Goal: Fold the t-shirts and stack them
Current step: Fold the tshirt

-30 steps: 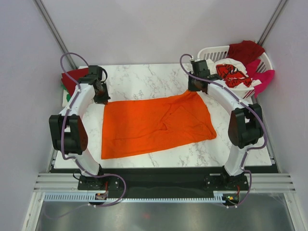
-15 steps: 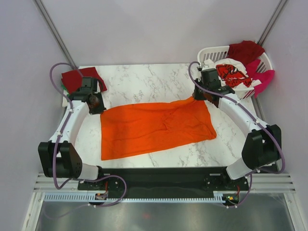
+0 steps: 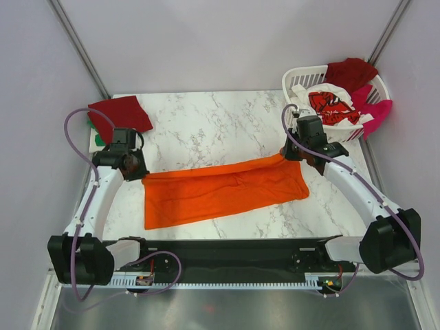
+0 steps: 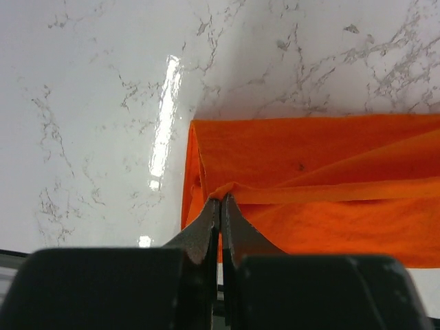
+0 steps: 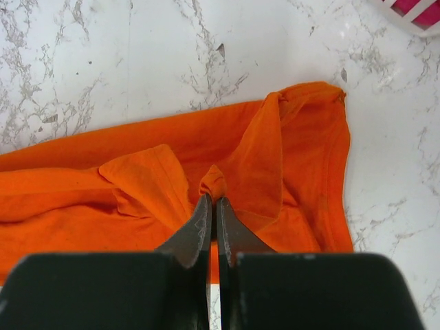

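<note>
Currently the plain bright orange cloth t-shirt (image 3: 220,192) lies half-folded in a band across the white marble worktop (image 3: 206,120). The left claw (image 4: 220,204) and right claw (image 5: 212,201) are each clenched on a pinch of its raised edge, one at either end. For a clean fold they should travel level and together, laying edge on edge before letting go.

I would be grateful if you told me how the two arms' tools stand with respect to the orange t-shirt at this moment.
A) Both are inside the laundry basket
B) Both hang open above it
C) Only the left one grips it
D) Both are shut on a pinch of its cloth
D: each wrist view shows the left tool and the right tool closed on a bunched bit of the orange t-shirt.
</note>
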`<state>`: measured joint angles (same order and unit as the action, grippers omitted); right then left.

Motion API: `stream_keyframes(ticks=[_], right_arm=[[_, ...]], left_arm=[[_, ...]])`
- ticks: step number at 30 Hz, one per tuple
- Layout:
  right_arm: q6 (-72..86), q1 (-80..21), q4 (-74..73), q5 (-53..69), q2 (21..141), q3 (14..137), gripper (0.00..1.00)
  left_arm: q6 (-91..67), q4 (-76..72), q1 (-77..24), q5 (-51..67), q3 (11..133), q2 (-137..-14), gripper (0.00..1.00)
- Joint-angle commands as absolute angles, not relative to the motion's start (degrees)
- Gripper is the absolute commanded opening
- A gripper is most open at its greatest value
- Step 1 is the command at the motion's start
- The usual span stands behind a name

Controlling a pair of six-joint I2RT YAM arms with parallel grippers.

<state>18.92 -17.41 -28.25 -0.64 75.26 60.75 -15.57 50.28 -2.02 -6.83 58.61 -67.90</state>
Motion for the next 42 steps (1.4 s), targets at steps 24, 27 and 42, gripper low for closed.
stream_keyframes(ticks=[24, 27, 42], right_arm=[[26.6, -17.4, -35.9, -5.5, 63.1, 47.8, 0.96], [27.3, -17.4, -34.5, -4.7, 64.4, 48.7, 0.98], [29.9, -16.7, -23.6, -0.3, 86.6, 49.2, 0.98]], left_arm=[[-21.9, 70.2, -2.0, -3.2, 65.4, -59.6, 0.81], [-21.3, 68.5, -2.0, -3.3, 67.1, -63.0, 0.71], [-21.9, 52.4, -7.2, 0.1, 61.0, -88.1, 0.58]])
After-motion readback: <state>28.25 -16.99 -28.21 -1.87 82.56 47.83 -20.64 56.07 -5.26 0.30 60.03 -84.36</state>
